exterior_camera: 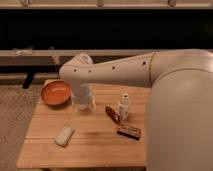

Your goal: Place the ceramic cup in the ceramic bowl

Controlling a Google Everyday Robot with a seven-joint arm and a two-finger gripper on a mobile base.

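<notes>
Fingers point(83, 104): pointing straight down over the table point(100, 152), just right of the ceramic bowl point(55, 93) and well above the wood. Whether they are released or clenched on something, I cannot tell.
Ceramic cup: not standing free anywhere on the table. A pale form at the foot of the wrist may be it, but it cannot be told apart from the fingers.
Ceramic bowl: orange, upright and empty at the far left of the table, with its mouth open to a drop from above.
Arm point(125, 67): reaches in from the right, level, then bends down at the wrist. This looks like a posture for lifting and carrying sideways.
Small white bottle point(123, 106): upright to the right, well clear of the bowl.
Reddish packet point(112, 115) and dark bar point(129, 131): lying flat, off the likely path.
Pale flat piece point(64, 135): near the front edge, apart from everything.
Step in hand: probably the pick-up or first lift — the short move left over the rim is not yet made.
</notes>
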